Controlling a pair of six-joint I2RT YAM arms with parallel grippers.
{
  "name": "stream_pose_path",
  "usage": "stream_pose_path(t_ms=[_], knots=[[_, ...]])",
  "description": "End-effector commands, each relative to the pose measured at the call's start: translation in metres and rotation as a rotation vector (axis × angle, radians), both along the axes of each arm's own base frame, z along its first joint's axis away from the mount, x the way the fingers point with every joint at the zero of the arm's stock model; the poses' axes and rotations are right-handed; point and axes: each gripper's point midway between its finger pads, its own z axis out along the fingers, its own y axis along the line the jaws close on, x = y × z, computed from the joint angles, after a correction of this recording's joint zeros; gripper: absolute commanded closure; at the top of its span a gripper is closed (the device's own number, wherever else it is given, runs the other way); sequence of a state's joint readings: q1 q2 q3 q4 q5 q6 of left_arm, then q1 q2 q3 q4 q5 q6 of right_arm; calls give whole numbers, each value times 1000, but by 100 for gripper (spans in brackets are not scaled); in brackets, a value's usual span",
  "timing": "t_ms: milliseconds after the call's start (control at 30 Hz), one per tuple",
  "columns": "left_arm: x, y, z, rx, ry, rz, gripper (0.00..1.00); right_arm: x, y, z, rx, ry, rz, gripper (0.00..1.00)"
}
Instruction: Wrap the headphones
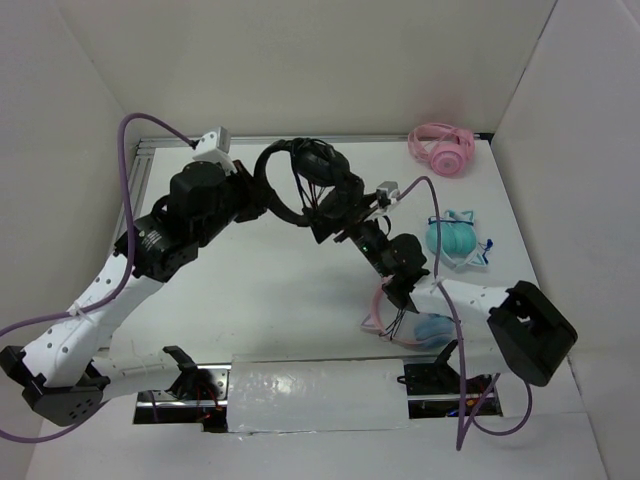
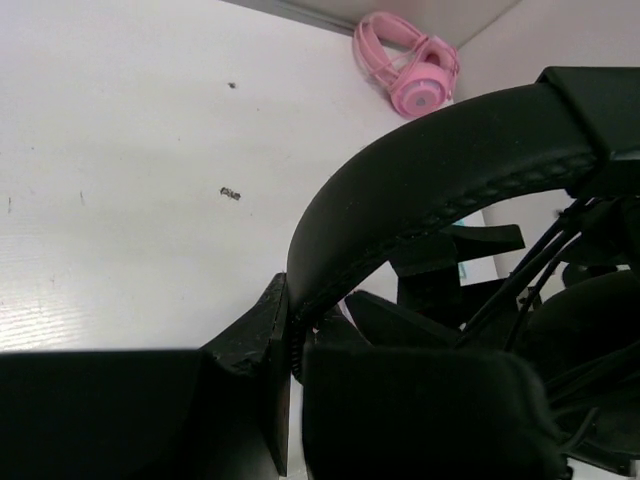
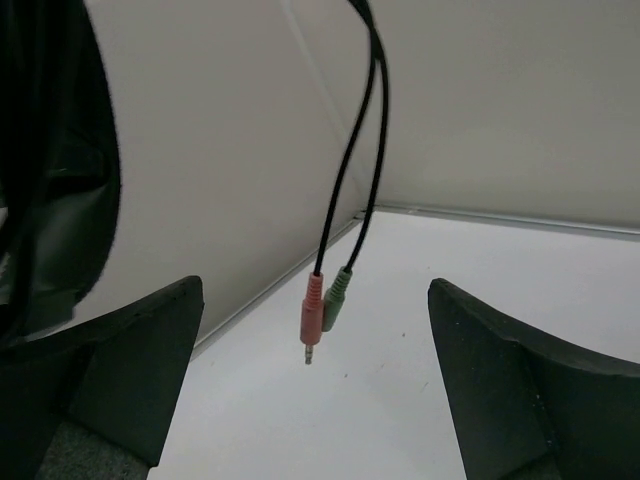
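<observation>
Two plugs (image 3: 313,320) hang free between wide-open right fingers (image 3: 130,360) | left fingers (image 2: 245,345) clamp headphones (image 2: 420,170)

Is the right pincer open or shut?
Open. The right pincer has fingers wide apart; the cable plugs hang free, not gripped.

Nothing readable is showing in any of the three views: no text, label, brand, number or sign. A small dark mark (image 2: 230,193) is lying on the white table (image 2: 120,120), left of and below the pink headphones (image 2: 408,66), and is looking too blurred to read. A pale spot on the left arm's black housing (image 1: 150,241) is appearing too small to make out.
</observation>
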State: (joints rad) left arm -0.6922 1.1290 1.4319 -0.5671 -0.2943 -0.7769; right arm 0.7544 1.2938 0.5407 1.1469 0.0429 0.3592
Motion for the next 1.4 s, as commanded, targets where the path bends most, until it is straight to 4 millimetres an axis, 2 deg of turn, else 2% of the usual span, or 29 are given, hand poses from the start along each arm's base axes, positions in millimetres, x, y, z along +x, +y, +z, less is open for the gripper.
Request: stream_pose_path(t_ms=[0,67,100,233,433,533,567,633,667,700,767,800,867,900,933,1000,1033,1100,1133,1167,1233,1267,1300,1367], knots=[[-5,-5,52,-144,-108,-11,100,26,-9,32,111,-48,-76,1],[-7,-5,54,-150,-112,-15,100,32,-9,40,137,-66,-61,3],[-8,-3,56,-155,-114,-11,100,38,-6,34,127,-56,-61,5],[-13,-6,63,-171,-132,-42,100,51,-1,41,140,-69,-85,7],[-12,-9,67,-167,-127,-45,100,61,4,55,190,-93,-74,10],[-14,-9,69,-172,-136,-53,100,67,6,56,215,-84,-49,27],[-14,-8,71,-176,-142,-52,100,70,6,53,213,-73,-43,47],[-14,-3,73,-183,-144,-23,100,66,7,50,215,-61,-15,68],[-14,0,74,-188,-146,-8,100,64,8,45,205,-57,-3,90],[-13,3,76,-190,-154,8,100,59,10,37,182,-48,19,100],[-8,8,81,-186,-171,40,100,46,21,27,121,-41,83,100],[-6,9,87,-192,-181,50,100,41,22,12,88,-20,97,100],[6,13,80,-159,-152,100,100,24,29,6,55,-20,147,100],[9,16,89,-170,-158,112,100,18,32,-14,4,13,152,100],[22,17,81,-154,-134,133,100,13,34,-15,-11,15,158,100],[31,15,77,-165,-112,130,100,-1,45,-33,-66,49,208,100],[43,18,68,-157,-91,154,100,-6,47,-36,-76,53,222,100],[54,23,57,-160,-43,190,100,-16,51,-49,-96,76,249,100],[67,29,45,-146,-9,223,100,-18,50,-51,-98,84,251,100],[72,32,39,-155,15,235,100,-21,48,-62,-110,110,252,100],[91,45,16,-144,77,288,100,-26,47,-71,-122,143,258,100],[95,43,4,-160,118,268,100,-26,48,-77,-135,165,259,100],[107,49,-10,-163,151,288,100,-27,52,-91,-166,209,259,100],[116,49,-33,-169,198,283,100,-26,55,-101,-181,242,258,100]])
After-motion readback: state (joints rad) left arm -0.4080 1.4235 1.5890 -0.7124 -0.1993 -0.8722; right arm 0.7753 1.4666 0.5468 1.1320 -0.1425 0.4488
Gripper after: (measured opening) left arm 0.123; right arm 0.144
